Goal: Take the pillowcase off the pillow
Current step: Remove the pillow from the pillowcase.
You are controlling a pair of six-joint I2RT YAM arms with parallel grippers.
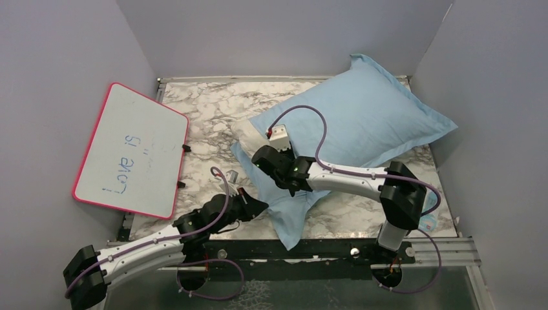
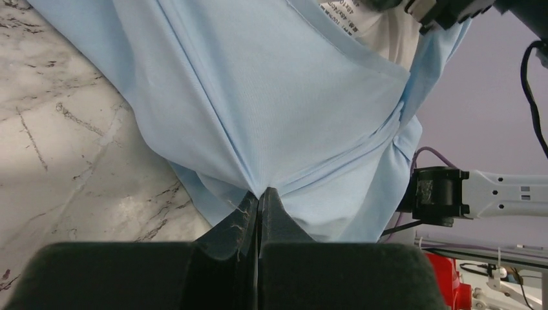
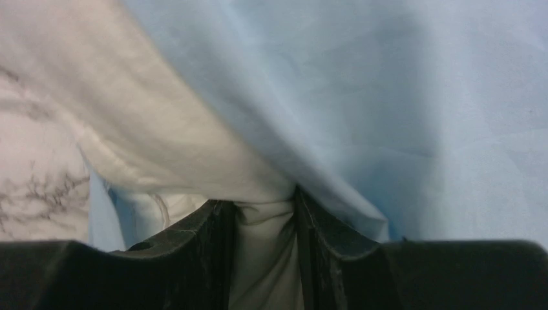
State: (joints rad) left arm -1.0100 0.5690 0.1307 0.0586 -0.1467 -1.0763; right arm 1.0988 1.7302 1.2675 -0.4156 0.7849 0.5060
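The pillowcase [image 1: 368, 116] lay on the table [image 1: 213, 110] with its long axis running from the far right corner toward near centre, open mouth at the near-left end. The left gripper [image 2: 258, 197] was clamped on a fold of the pillowcase hem at that mouth. The right gripper [image 3: 265, 213], just beyond it, pinched cream fabric of the exposed pillow [image 1: 249, 132]. Most of the pillowcase lay beyond and right of both grippers. Separation would probably require drawing the pillow out along this axis while the hem was anchored.
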